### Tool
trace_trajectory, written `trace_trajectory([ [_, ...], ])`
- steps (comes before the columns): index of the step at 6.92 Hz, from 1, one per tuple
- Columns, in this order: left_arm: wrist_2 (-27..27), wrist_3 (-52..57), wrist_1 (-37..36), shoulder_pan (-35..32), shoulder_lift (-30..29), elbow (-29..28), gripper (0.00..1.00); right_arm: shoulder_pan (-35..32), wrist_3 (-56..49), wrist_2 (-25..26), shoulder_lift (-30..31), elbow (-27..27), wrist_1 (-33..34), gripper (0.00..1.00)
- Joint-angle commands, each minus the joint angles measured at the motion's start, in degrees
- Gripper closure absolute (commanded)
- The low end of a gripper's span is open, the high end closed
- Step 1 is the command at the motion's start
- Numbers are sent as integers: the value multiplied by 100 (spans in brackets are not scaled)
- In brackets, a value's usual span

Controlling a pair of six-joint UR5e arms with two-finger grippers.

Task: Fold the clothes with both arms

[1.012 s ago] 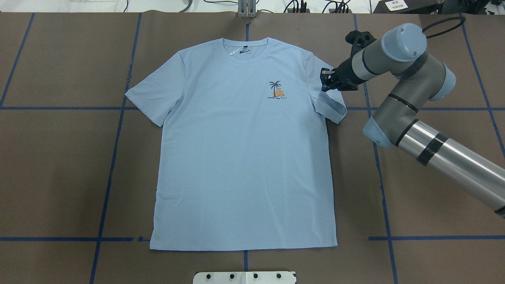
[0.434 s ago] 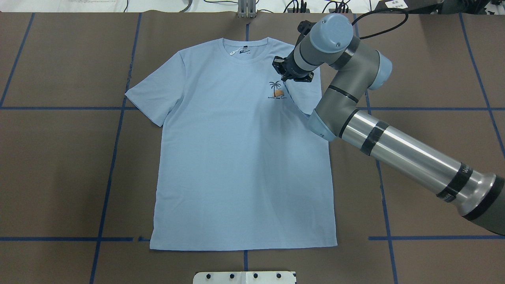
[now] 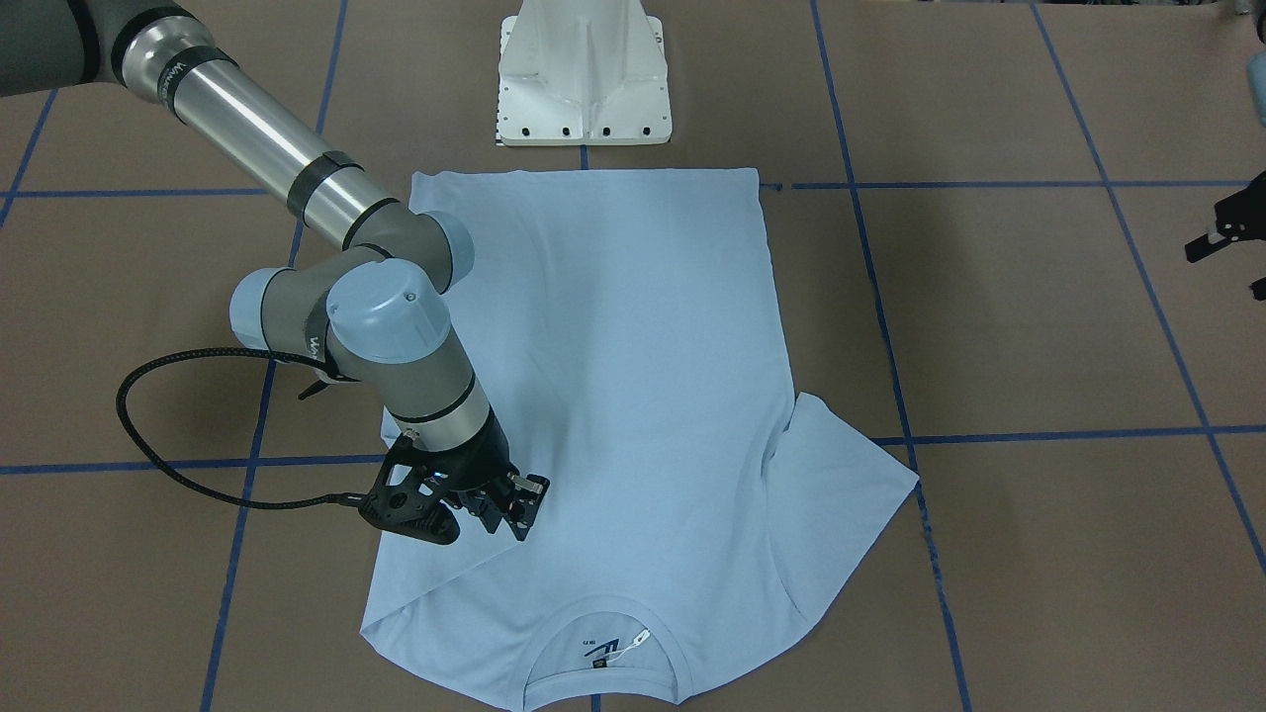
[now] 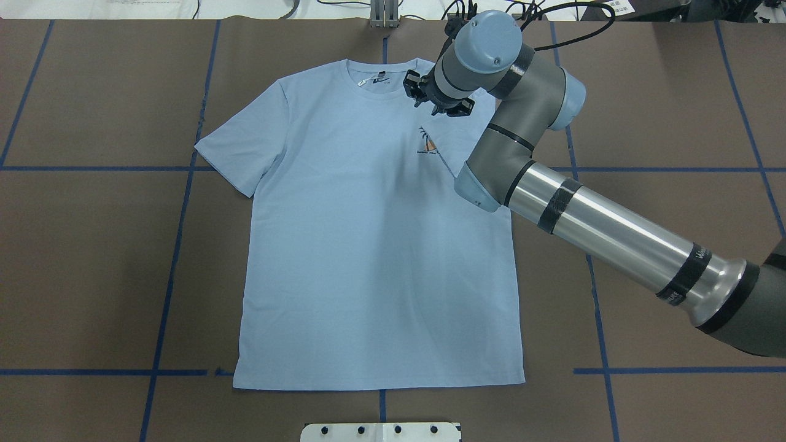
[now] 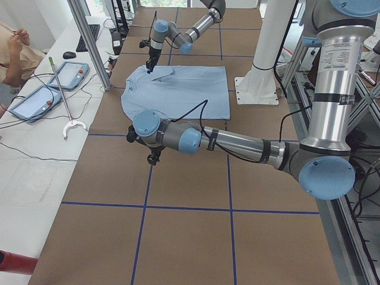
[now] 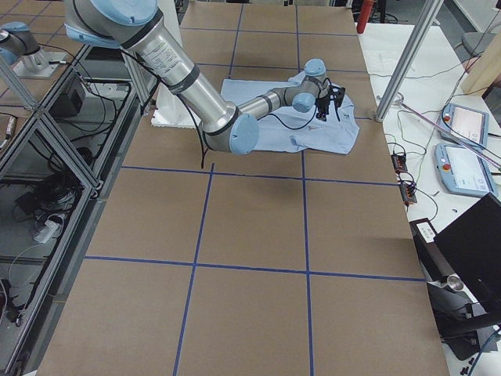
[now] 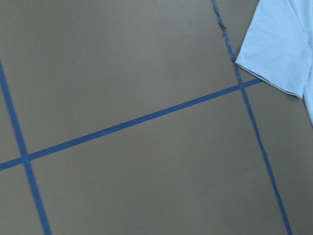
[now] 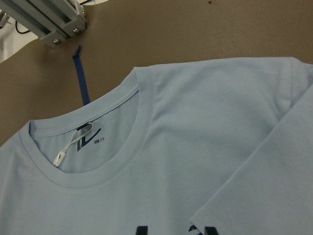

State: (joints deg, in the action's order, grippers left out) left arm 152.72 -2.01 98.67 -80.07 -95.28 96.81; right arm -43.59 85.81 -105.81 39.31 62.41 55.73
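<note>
Pale blue T-shirt flat on brown counter, collar toward far edge. Right end effector over chest near collar, opening to let go of shirt's right sleeve, sleeve folded inward across chest. Folded edge covers part of palm-tree print. Fingertips hard to make out under wrist. Left end effector off to side above bare counter, cut off at frame edge; gripper open. Other sleeve spread flat.

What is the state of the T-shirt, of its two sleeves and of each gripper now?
T-shirt: flat, print side up.
Sleeve by right arm: folded inward.
Other sleeve: spread flat.
Right gripper: above the T-shirt, opening.
Left gripper: over bare table, open.
</note>
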Motion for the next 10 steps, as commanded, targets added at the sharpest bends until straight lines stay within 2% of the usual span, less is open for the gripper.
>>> trace_trajectory([
  [1,-57,-1568,1298,778,-856,-921,2,148,93,-9,774,1335,26,0],
  [2,-649,-2245,1800,1235,-1339,-1475,4,166,93,-35,1572,2362,104,0],
  [3,-1117,-3052,2309,1614,-1614,-1829,13,167,85,-53,2128,3068,236,0],
  [4,-1313,-3495,2828,1748,-1765,-2276,20,149,85,-393,2804,3797,385,0],
  [5,-1654,-4274,3138,1923,-1992,-2550,26,97,76,-579,3219,4257,404,0],
  [6,-2014,-4795,3184,2238,-2160,-2710,26,96,76,-563,3328,4288,395,0],
  [7,-2209,-5087,3185,2268,-2370,-2937,26,88,76,-537,3329,4297,395,0],
  [10,-2702,-5510,3193,2635,-2575,-3159,36,52,84,-519,3329,4279,404,0],
])
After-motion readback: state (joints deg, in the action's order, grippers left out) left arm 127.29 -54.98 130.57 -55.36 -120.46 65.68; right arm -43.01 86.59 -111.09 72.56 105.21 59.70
